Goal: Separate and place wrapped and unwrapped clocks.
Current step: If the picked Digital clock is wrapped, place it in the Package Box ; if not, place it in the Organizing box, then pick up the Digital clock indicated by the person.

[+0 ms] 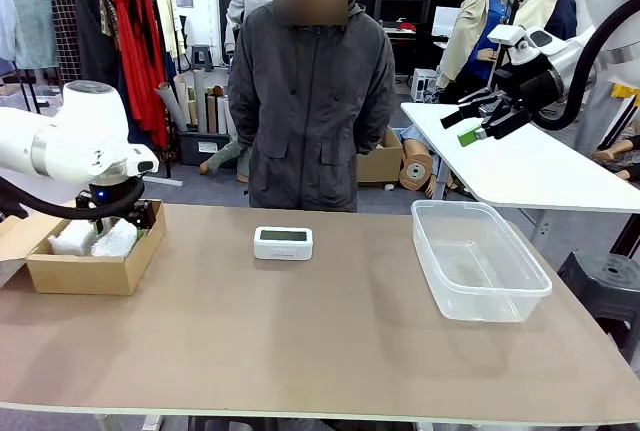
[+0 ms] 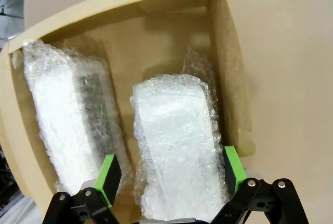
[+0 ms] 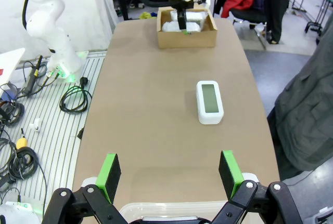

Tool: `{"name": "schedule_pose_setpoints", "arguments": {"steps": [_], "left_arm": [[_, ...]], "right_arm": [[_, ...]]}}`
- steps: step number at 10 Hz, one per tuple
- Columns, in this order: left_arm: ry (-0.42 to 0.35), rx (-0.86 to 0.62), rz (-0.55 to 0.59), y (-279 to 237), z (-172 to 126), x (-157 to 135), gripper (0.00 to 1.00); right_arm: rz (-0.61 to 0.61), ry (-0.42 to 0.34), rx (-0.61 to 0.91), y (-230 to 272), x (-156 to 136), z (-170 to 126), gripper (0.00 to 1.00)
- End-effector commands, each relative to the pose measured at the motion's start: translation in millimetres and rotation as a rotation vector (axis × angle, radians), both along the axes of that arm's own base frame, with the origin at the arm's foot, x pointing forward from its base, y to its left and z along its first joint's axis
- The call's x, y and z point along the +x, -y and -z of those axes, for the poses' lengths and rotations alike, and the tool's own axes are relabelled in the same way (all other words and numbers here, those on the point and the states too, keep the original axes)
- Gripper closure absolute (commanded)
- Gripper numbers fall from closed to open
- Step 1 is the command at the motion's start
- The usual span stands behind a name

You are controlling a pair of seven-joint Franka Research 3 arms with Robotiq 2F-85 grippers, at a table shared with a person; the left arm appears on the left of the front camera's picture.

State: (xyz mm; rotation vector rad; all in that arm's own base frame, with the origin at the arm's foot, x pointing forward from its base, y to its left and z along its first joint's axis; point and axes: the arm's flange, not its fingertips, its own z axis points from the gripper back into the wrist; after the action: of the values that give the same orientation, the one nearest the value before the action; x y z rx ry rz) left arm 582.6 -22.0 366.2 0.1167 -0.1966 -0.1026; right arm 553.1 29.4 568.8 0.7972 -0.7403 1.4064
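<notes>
- I am hanging my left gripper (image 2: 170,174) at the bottom of the left wrist view, green pads spread wide and pinching nothing. They are straddling one wrapped clock (image 2: 174,141) without pressing it.
- That bundle is lying in the cardboard box (image 2: 223,52), right of centre in that view. The other wrapped clock (image 2: 67,125) is lying beside it at centre left, so I am judging the wrapped half of the sorting as done.
- I am holding my right gripper (image 3: 169,174) spread and empty too, along the bottom edge of the right wrist view. It is hovering above the clear tub (image 1: 475,261), which is sitting at the right of the front view with nothing in it.
- The bare clock (image 3: 209,101) is lying screen-up on the table (image 1: 300,351) at centre frame, apart from both box and tub.
- I am reckoning that clock is what is left, and that it is probably heading for the tub.
- The person (image 1: 310,101) is standing at the top centre, at the far edge.
</notes>
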Motion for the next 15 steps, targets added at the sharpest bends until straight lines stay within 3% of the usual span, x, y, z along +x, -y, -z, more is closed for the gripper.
{"name": "schedule_pose_setpoints", "arguments": {"steps": [1,5,13,14,15], "left_arm": [[0.030,-0.016,-0.008,-3.5,-18.8,-2.9,0.00],[0.040,-0.026,0.012,-5.7,-48.3,-5.9,0.00],[0.052,-0.023,-0.008,-1.6,-38.8,-2.2,0.00],[0.040,-0.024,-0.004,-1.1,-37.0,-2.8,0.00],[-0.044,-0.114,0.108,3.9,-40.1,-8.9,0.00]], "right_arm": [[-0.001,0.004,-0.002,-0.1,-0.3,-1.8,0.00],[-0.001,0.004,-0.002,-0.1,-0.3,-1.8,0.00],[-0.001,0.004,-0.002,-0.1,-0.3,-1.8,0.00],[-0.001,0.004,-0.002,-0.1,-0.3,-1.8,0.00],[-0.001,0.004,-0.002,-0.1,-0.3,-1.8,0.00]]}}
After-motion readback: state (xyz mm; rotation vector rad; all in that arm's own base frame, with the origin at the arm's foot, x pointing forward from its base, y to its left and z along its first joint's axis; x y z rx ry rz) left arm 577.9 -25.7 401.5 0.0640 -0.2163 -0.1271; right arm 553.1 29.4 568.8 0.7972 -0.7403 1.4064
